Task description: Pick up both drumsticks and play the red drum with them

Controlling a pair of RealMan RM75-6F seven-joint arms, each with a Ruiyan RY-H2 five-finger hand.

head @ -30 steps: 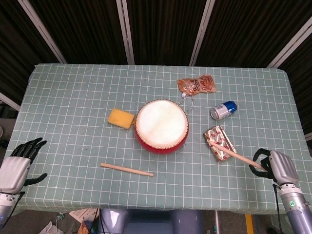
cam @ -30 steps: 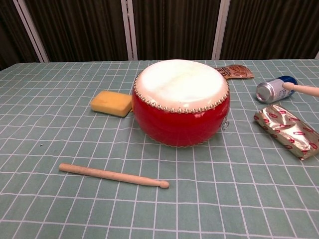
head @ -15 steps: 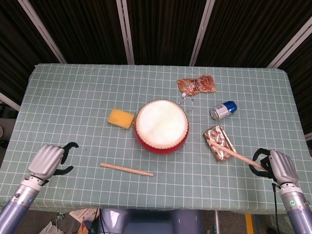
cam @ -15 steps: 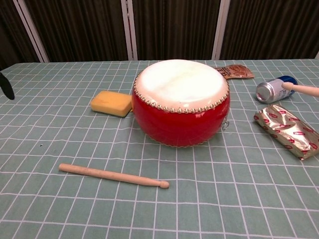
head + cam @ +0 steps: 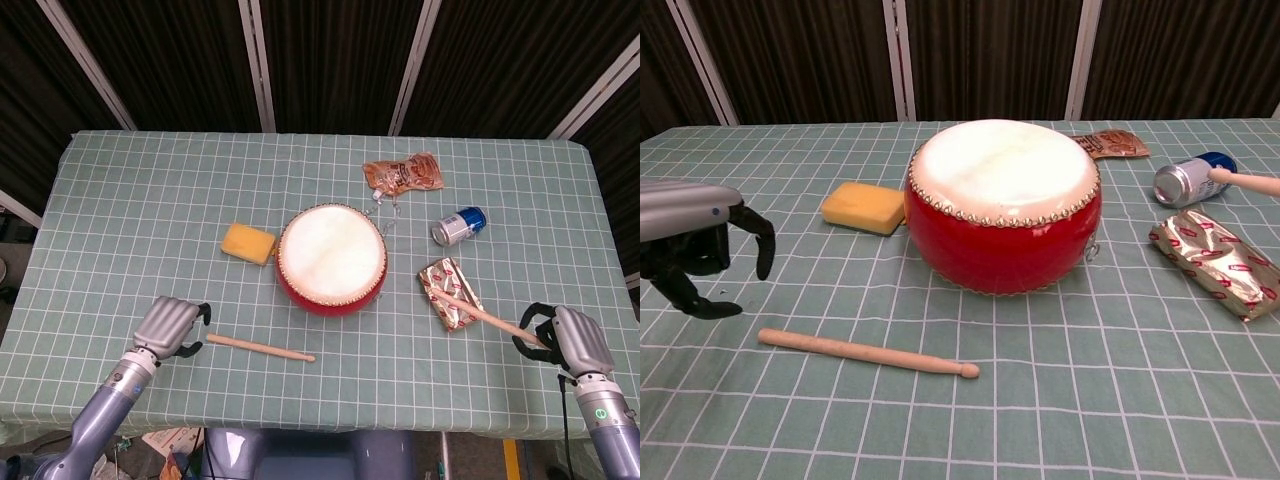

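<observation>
The red drum (image 5: 332, 260) (image 5: 1002, 205) with a white skin stands in the middle of the table. One wooden drumstick (image 5: 260, 347) (image 5: 868, 352) lies flat on the cloth in front of the drum. My left hand (image 5: 171, 326) (image 5: 692, 247) hovers just left of that stick's butt end, fingers curled downward and apart, holding nothing. My right hand (image 5: 565, 340) at the front right grips the second drumstick (image 5: 480, 315) (image 5: 1246, 180), whose tip points toward the drum over a foil packet.
A yellow sponge (image 5: 248, 243) (image 5: 863, 207) lies left of the drum. A foil snack packet (image 5: 451, 293) (image 5: 1217, 262), a blue can (image 5: 458, 225) (image 5: 1187, 180) and an orange packet (image 5: 403, 172) lie to the right and behind. The front table edge (image 5: 330, 425) is close to both hands.
My left hand has swept in from the table's far left edge to just beside the lying drumstick's butt end. The right hand and its stick have barely moved.
</observation>
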